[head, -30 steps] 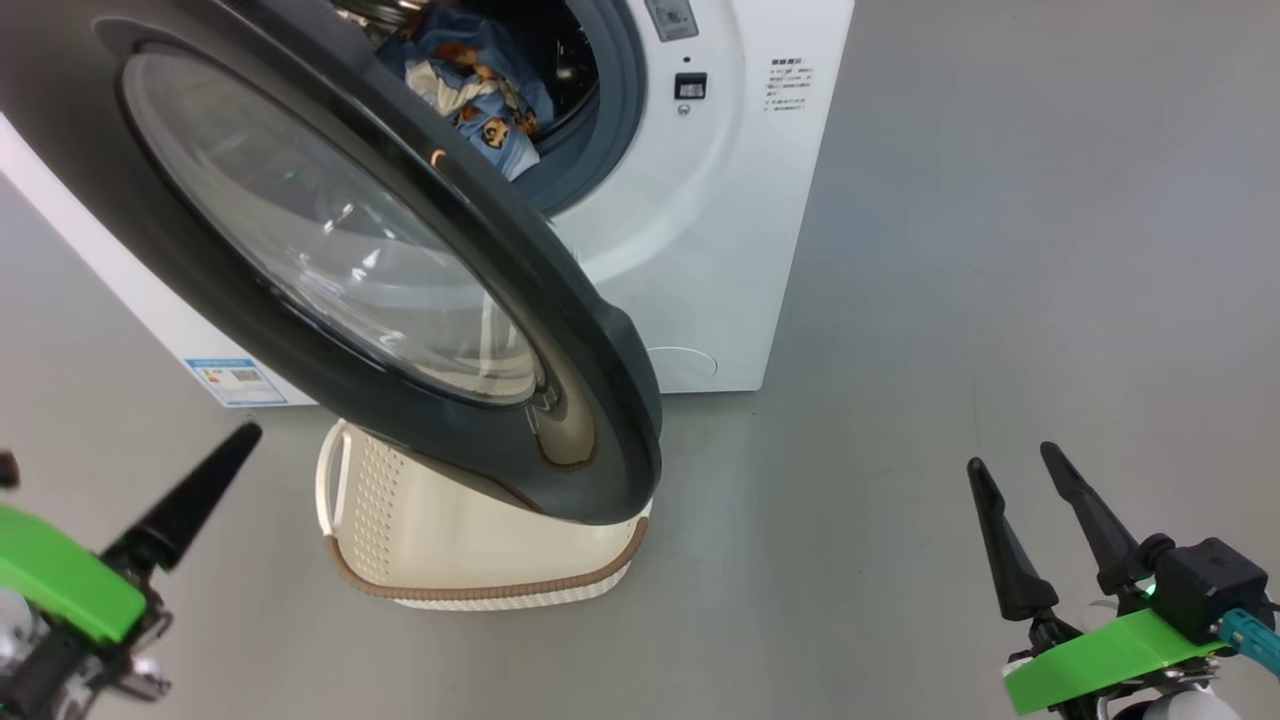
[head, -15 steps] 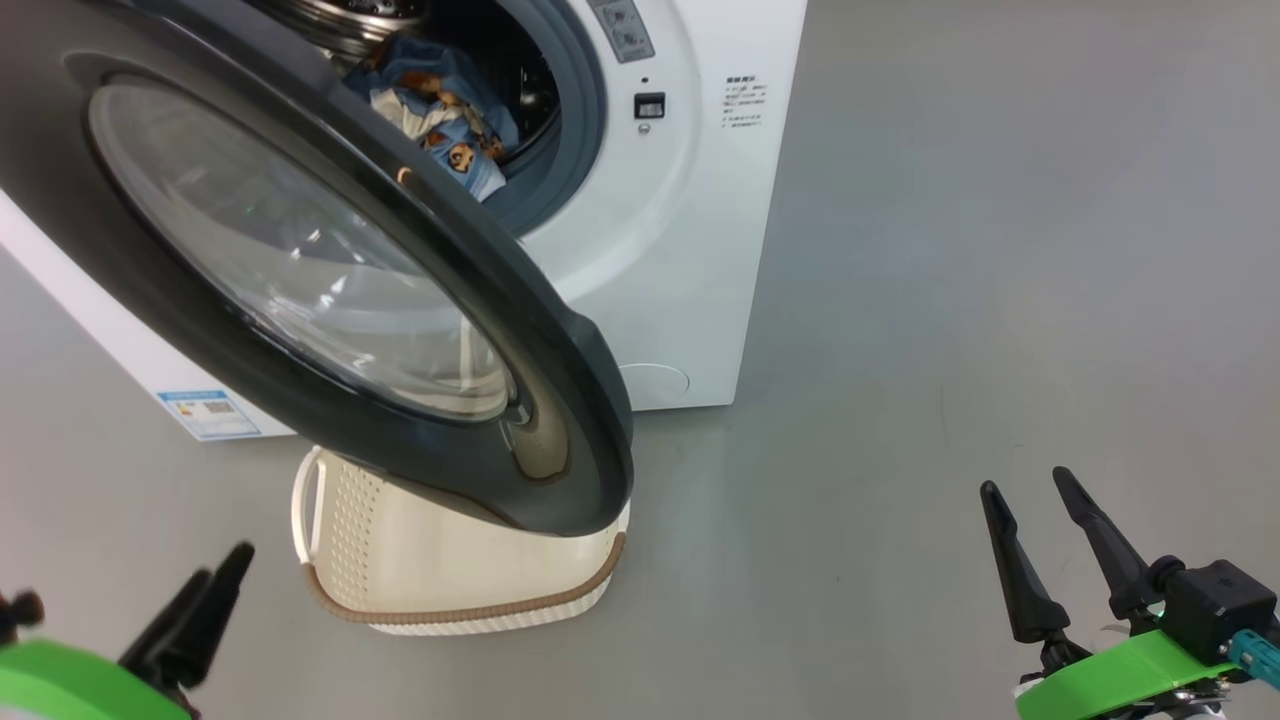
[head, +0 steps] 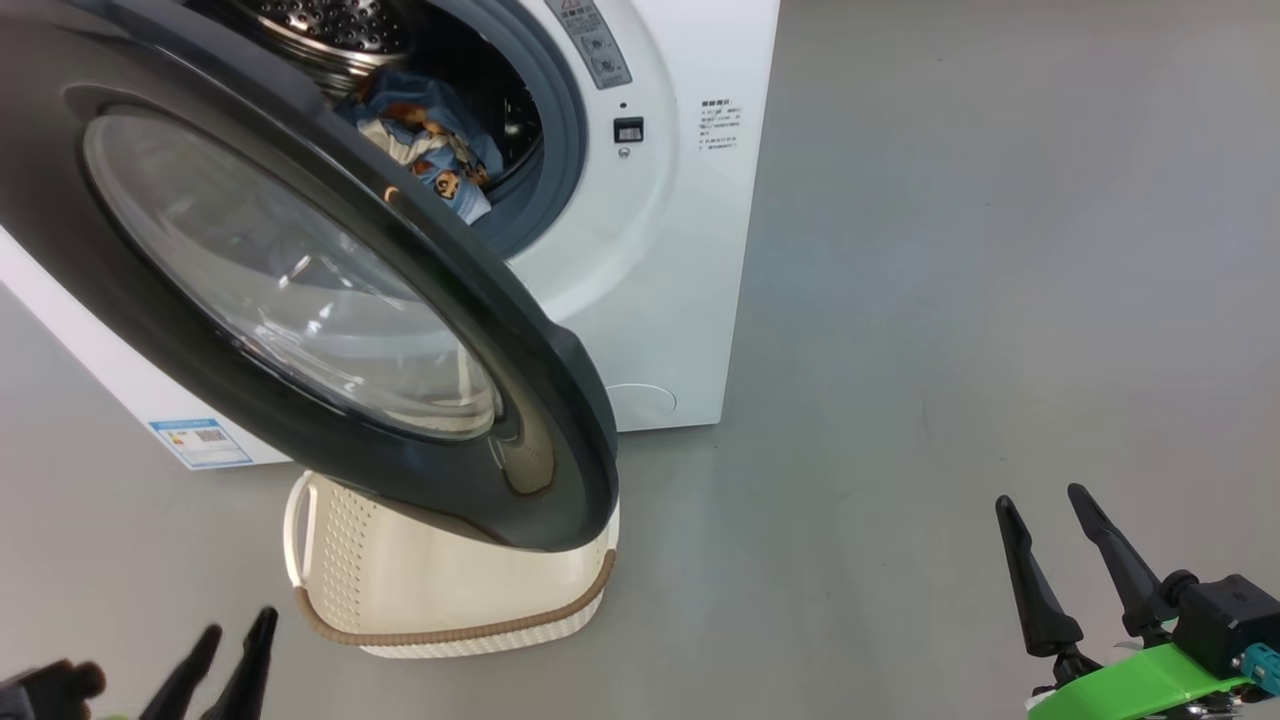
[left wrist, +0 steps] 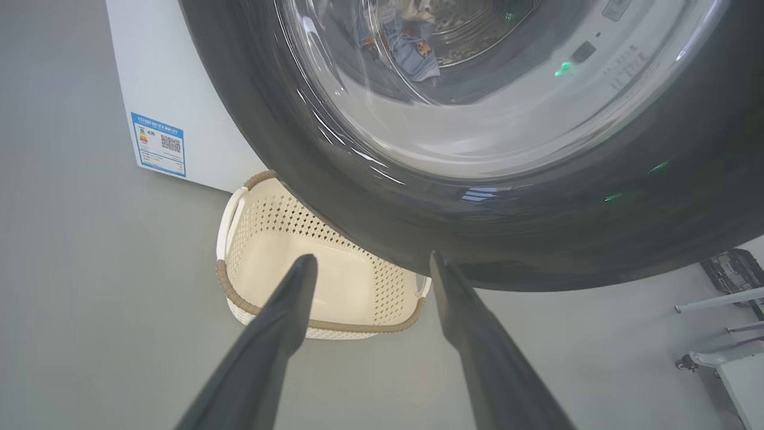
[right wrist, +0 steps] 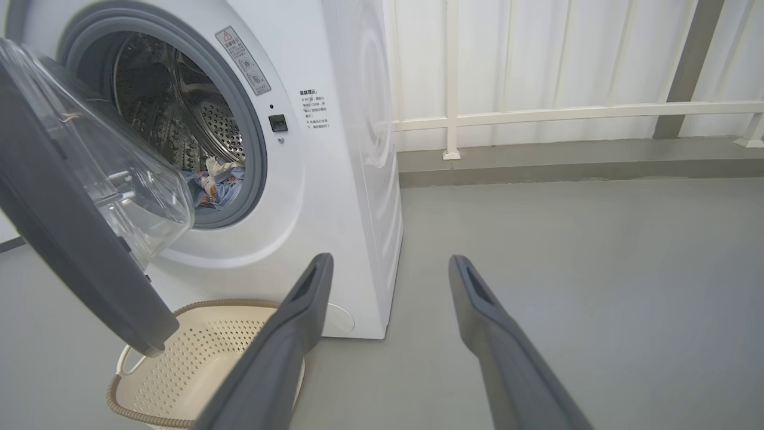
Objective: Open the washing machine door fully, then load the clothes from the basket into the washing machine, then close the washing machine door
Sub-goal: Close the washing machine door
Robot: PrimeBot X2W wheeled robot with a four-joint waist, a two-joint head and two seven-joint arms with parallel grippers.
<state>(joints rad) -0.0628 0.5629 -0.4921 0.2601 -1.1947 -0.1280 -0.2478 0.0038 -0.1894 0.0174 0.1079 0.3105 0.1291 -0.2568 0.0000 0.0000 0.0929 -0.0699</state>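
The white washing machine (head: 660,250) (right wrist: 346,179) stands with its black, glass-windowed door (head: 300,290) (left wrist: 507,179) (right wrist: 71,227) swung partly open over the basket (head: 440,590) (left wrist: 322,286) (right wrist: 197,364). The cream basket sits on the floor and looks empty. Blue bear-print clothes (head: 430,150) (right wrist: 215,185) lie in the drum mouth. My left gripper (head: 225,660) (left wrist: 370,263) is open at the lower left, short of the door and basket. My right gripper (head: 1045,515) (right wrist: 388,263) is open at the lower right, away from the machine, holding nothing.
Grey floor (head: 950,300) spreads to the right of the machine. A white panelled wall with a rail (right wrist: 567,107) runs behind it. A blue label (head: 200,440) is on the machine's left side. Some equipment on legs (left wrist: 728,310) stands at the far right of the left wrist view.
The head camera has tilted, shifting the scene down and left. My left gripper has dropped lower toward the frame's bottom edge. The door and basket look unmoved.
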